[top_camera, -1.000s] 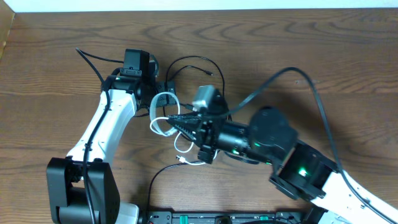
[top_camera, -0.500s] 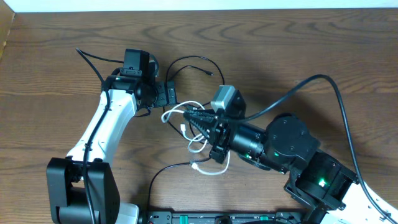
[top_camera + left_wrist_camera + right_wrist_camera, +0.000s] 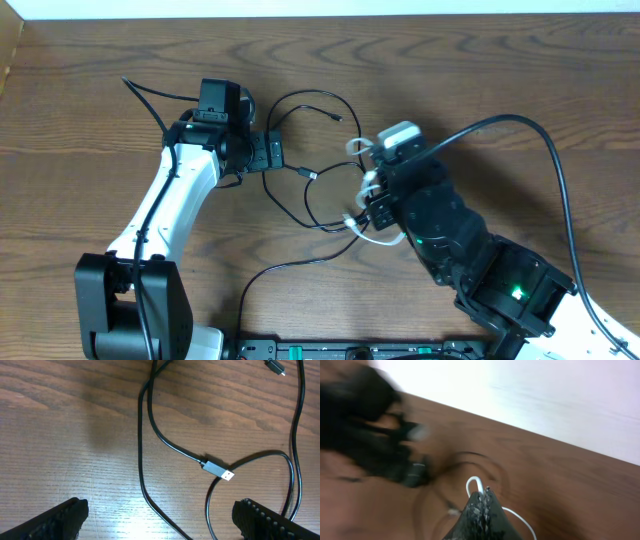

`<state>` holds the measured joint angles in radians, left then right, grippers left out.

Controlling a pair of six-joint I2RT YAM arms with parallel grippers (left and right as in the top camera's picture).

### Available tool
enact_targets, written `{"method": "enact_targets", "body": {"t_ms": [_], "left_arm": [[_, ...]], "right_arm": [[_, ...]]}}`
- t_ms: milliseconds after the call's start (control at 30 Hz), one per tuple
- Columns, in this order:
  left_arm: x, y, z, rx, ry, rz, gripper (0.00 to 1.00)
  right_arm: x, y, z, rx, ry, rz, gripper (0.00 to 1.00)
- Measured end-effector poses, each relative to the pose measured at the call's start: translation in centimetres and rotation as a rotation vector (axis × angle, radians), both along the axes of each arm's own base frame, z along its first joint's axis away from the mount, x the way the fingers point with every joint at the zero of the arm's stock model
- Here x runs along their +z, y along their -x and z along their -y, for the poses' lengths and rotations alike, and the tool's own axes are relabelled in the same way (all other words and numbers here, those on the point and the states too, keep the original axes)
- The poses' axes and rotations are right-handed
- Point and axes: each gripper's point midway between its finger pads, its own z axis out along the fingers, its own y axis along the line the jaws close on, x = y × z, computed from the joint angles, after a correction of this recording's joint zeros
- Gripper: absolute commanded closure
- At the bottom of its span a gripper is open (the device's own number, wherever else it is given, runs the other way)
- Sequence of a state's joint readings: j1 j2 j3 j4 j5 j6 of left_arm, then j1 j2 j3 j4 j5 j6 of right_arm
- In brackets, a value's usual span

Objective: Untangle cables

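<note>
change: right end effector (image 3: 482,495), clenched on white cable (image 3: 474,478), dragged it right, off black cables (image 3: 139,450)
left end effector (image 3: 270,152): released, idle
task: white cable nearly separated

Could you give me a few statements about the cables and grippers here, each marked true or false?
1. The right gripper is shut on the white cable. True.
2. The left gripper clamps the black cable. False: its jaws stand wide open above the cable and hold nothing.
3. A silver-tipped USB plug on a black cable lies on the table. True.
4. The table is white plastic. False: it is brown wood.
</note>
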<state>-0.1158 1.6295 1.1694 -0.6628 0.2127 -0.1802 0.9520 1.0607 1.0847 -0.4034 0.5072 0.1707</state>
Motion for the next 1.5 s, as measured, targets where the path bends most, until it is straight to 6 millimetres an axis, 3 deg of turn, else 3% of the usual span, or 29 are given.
{"method": "enact_targets", "body": {"t_ms": [300, 500, 733, 867, 1033, 1500], "left_arm": [[0.0, 0.0, 0.0, 0.0, 0.0, 0.0, 0.02], [0.0, 0.0, 0.0, 0.0, 0.0, 0.0, 0.02], [0.0, 0.0, 0.0, 0.0, 0.0, 0.0, 0.02], [0.0, 0.0, 0.0, 0.0, 0.0, 0.0, 0.02], [0.0, 0.0, 0.0, 0.0, 0.0, 0.0, 0.02], [0.0, 0.0, 0.0, 0.0, 0.0, 0.0, 0.02]], "right_arm": [[-4.1, -3.3, 7.6, -0.342, 0.272, -0.053, 0.99], [-6.1, -5.6, 14.1, -0.566, 0.366, -0.127, 0.99], [-8.9, -6.2, 22.2, -0.856, 0.325, -0.265, 0.99], [-10.7, -6.1, 25.3, -0.96, 0.245, -0.356, 0.99], [-13.4, -6.1, 27.7, -1.018, 0.158, -0.482, 0.99], [-21.2, -5.7, 30.6, -1.075, 0.129, -0.781, 0.98]]}}
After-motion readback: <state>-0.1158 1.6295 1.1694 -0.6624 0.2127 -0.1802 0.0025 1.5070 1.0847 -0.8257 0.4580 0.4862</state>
